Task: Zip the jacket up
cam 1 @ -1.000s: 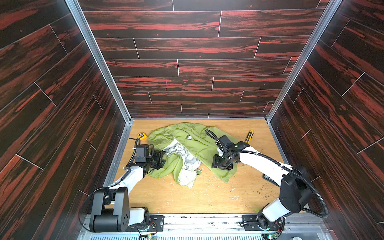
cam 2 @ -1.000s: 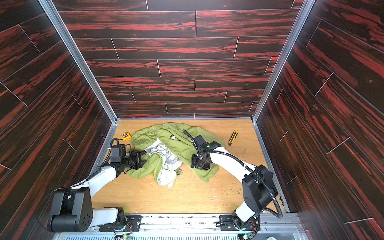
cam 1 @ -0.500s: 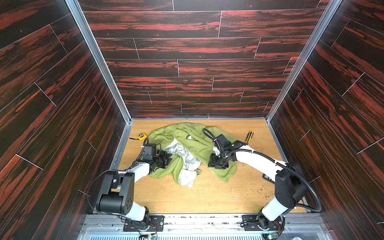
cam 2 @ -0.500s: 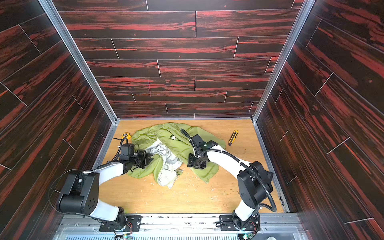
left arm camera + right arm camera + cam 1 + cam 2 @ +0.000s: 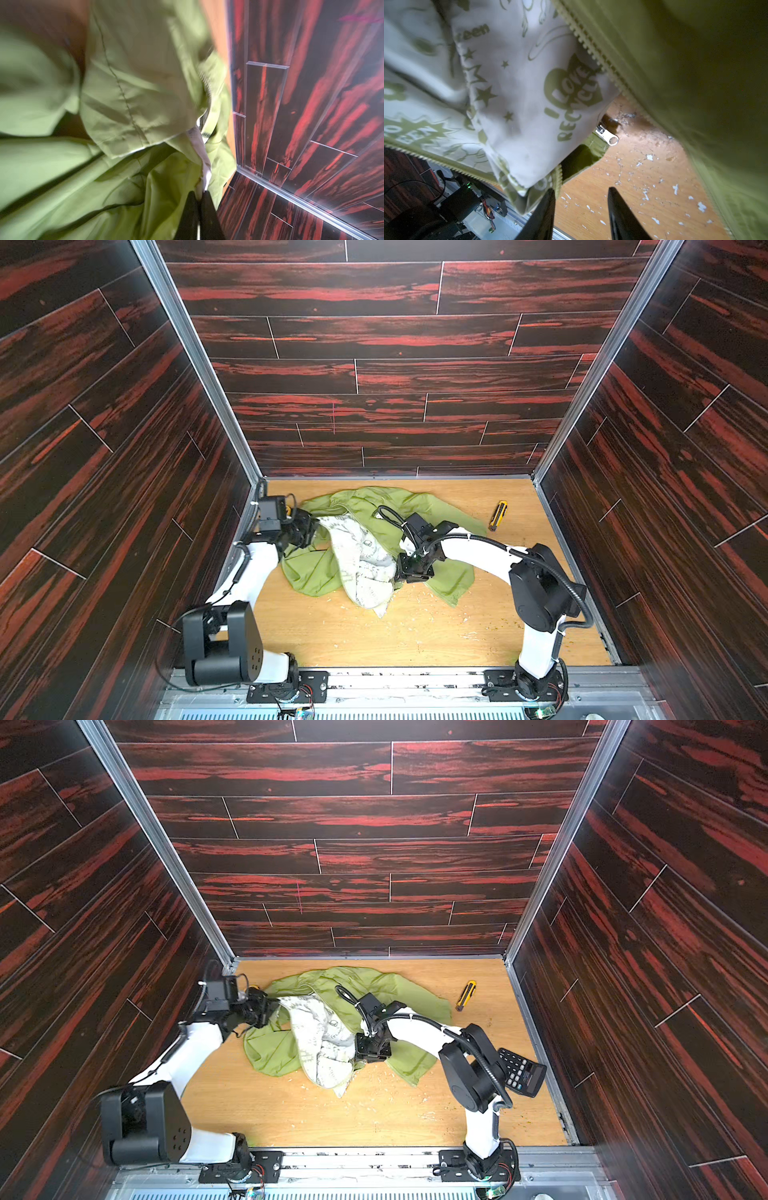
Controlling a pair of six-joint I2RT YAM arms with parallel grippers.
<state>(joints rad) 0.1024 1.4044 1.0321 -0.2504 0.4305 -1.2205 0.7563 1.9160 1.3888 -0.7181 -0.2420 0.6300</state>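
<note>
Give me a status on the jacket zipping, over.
Left gripper shut on jacket edge. Right gripper open, holding nothing, near zipper pull. Jacket crumpled, unzipped, lining showing. Utility knife off to the side, clear.

Jacket [image 5: 270,1052] crumpled at frame centre on wood table [image 5: 332,1115], pale lining showing. Left gripper [image 5: 266,1006] at its left edge, right gripper [image 5: 371,1050] low over its middle. Yellow utility knife [image 5: 466,995] lies apart, right. Calculator [image 5: 521,1072] lower right, by the right arm's elbow.

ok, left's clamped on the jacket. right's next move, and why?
Probably ease the right gripper forward onto the zipper pull and close: its jaws stand open and empty just short of it, while the left gripper is shut on the jacket edge.
</note>
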